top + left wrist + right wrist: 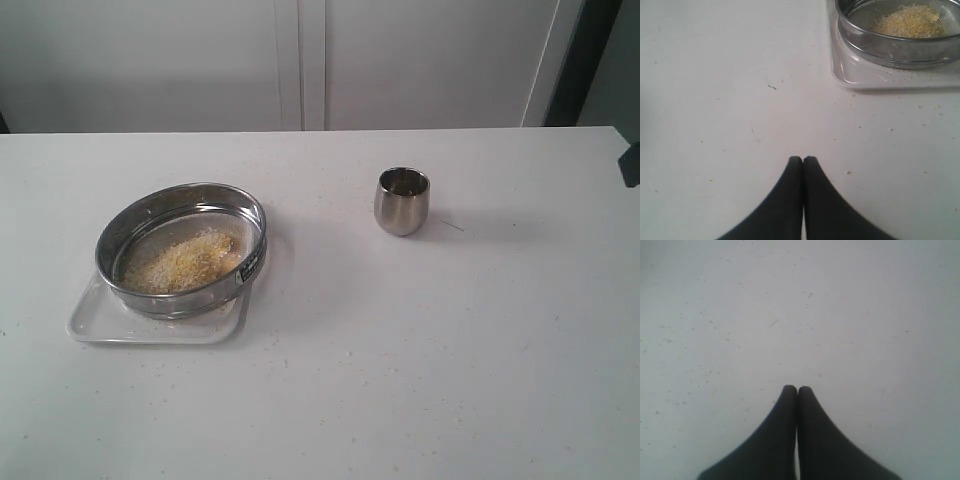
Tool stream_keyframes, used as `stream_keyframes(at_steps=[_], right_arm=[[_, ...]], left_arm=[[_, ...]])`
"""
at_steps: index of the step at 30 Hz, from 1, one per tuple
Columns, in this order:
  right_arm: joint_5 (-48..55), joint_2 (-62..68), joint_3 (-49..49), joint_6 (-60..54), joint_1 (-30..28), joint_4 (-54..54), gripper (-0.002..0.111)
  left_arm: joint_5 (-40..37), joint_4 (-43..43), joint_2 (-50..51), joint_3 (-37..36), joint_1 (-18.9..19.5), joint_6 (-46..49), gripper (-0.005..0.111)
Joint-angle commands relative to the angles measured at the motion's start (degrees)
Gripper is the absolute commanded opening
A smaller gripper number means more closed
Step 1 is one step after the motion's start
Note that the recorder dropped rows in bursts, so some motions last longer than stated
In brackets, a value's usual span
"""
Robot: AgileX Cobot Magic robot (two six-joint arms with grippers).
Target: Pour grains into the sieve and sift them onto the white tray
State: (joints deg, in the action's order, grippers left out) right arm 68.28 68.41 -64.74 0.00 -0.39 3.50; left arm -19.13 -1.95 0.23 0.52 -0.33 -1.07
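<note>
The right gripper had its two black fingers pressed tight together. It was over the white table. Lots of tiny specks lay scattered on the table, with one thin little mark among them.

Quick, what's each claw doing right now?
Left claw: closed, holding nothing.
Right claw: closed, holding nothing.

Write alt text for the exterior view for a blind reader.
A wide round stainless-steel sieve holding a pile of yellow and whitish grains sits on a flat white rectangular tray on a white table. A small steel cup stands apart to its right.
</note>
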Motion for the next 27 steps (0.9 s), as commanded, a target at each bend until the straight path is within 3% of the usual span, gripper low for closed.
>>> stream_keyframes(at_steps=[1,27], right_arm=[[-0.5,-1.6,0.2,1.0,-0.3,-3.5,0.0],[-1.6,-1.6,0.2,2.2,-0.3,-4.1,0.0]], left_arm=[[-0.4,-0.1,-0.2,-0.5,-0.4,-0.2,0.0],[-0.4,-0.1,-0.2,-0.5,-0.4,-0.2,0.0]])
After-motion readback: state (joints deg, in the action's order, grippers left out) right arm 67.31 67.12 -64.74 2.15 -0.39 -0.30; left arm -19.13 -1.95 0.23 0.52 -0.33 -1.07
